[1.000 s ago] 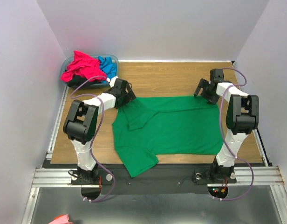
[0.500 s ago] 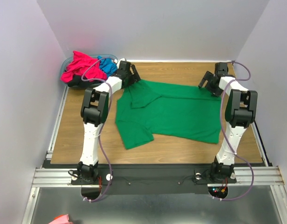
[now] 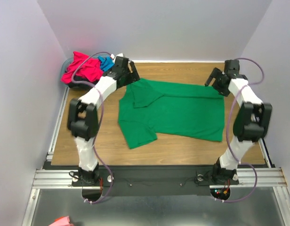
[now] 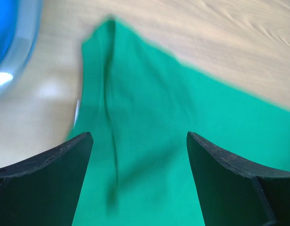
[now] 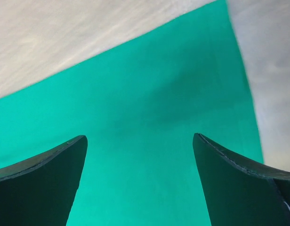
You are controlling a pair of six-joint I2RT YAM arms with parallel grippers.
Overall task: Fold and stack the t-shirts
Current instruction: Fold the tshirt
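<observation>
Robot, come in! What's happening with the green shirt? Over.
Left gripper open, right gripper open, over far corners. Green t-shirt spread on table, not held. Nothing blocking.

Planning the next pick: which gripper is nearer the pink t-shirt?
Left. The left gripper hovers open over the green t-shirt at its far-left corner, just right of the pink t-shirt. The right gripper is open over the opposite far corner.

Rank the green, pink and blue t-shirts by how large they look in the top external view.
1. green t-shirt, spread flat.
2. pink t-shirt, bunched.
3. blue t-shirt, only a patch visible, so its real size is unsure.
</observation>
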